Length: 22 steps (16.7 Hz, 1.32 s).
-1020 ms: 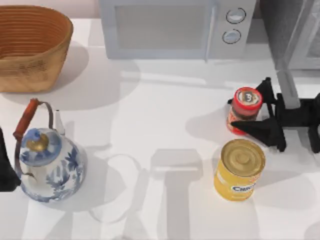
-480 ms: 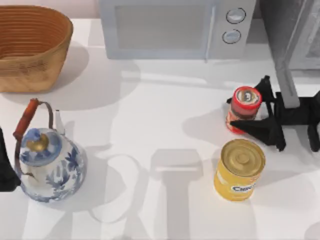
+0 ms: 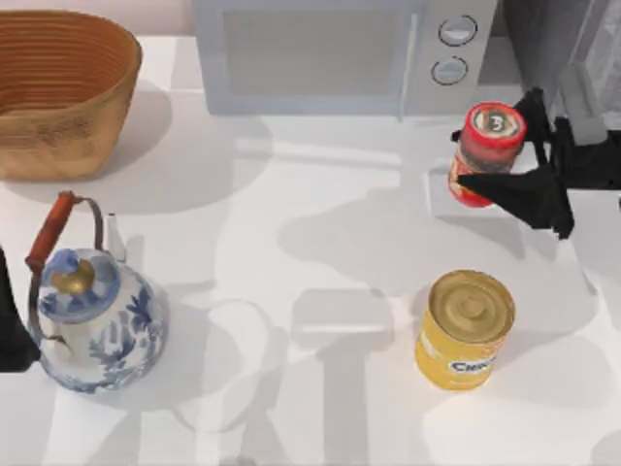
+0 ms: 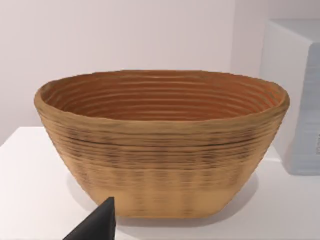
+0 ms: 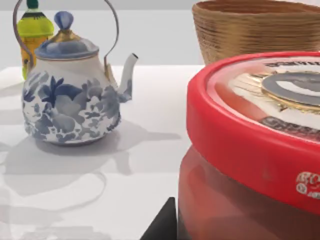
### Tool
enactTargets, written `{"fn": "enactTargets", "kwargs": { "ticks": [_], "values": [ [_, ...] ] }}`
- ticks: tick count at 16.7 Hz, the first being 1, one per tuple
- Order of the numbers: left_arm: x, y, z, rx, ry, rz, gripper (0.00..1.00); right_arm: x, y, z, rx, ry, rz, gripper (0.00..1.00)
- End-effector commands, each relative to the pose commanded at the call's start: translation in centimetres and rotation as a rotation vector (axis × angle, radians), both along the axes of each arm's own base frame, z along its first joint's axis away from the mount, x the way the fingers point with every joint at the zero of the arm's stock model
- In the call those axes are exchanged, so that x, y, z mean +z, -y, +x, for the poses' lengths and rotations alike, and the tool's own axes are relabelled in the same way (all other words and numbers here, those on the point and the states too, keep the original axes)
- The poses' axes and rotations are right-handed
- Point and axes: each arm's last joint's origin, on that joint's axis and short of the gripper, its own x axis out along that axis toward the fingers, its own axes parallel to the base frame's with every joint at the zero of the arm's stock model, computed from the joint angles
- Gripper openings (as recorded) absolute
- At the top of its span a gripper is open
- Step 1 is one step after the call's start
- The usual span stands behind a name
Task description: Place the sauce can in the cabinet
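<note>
The sauce can [image 3: 490, 146], slim and red with a printed red lid, hangs above the table at the right, in front of the microwave's knobs. My right gripper [image 3: 477, 160] is shut on the sauce can, one black finger on each side. The can's shadow lies well below it on the table. The can's red rim [image 5: 235, 145] sits very close in the right wrist view. The cabinet [image 3: 543, 49], dark grey and speckled with a pale grey frame, stands at the back right, just beyond the can. My left arm [image 3: 10, 325] is parked at the left edge.
A wider yellow gold-topped can [image 3: 466, 328] stands near the front right. The white microwave [image 3: 340, 53] is at the back centre, a woven basket [image 3: 63, 87] at the back left, and a blue-and-white teapot [image 3: 92, 316] at the front left.
My right gripper has lifted the sauce can off the table and carried it toward the back, closer to the cabinet. The left arm has not moved.
</note>
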Motion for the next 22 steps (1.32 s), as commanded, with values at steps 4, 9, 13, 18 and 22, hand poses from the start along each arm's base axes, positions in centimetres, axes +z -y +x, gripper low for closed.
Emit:
{"fn": "enactTargets", "kwargs": {
  "ticks": [4, 9, 13, 18, 22],
  "values": [
    [0.0, 0.0, 0.0, 0.0, 0.0, 0.0, 1.0, 4.3, 0.1, -0.4, 0.008, -0.014, -0.003, 0.0],
    [0.0, 0.0, 0.0, 0.0, 0.0, 0.0, 1.0, 7.1, 0.0, -0.9, 0.029, -0.008, -0.009, 0.0],
    [0.0, 0.0, 0.0, 0.0, 0.0, 0.0, 1.0, 7.1, -0.1, -0.8, 0.031, -0.006, -0.009, 0.0],
    [0.0, 0.0, 0.0, 0.0, 0.0, 0.0, 1.0, 9.0, 1.0, -1.8, -0.084, -0.003, 0.021, 0.0],
    [0.0, 0.0, 0.0, 0.0, 0.0, 0.0, 1.0, 13.5, 2.1, -5.2, -0.317, -0.006, 0.075, 0.0]
  ]
}}
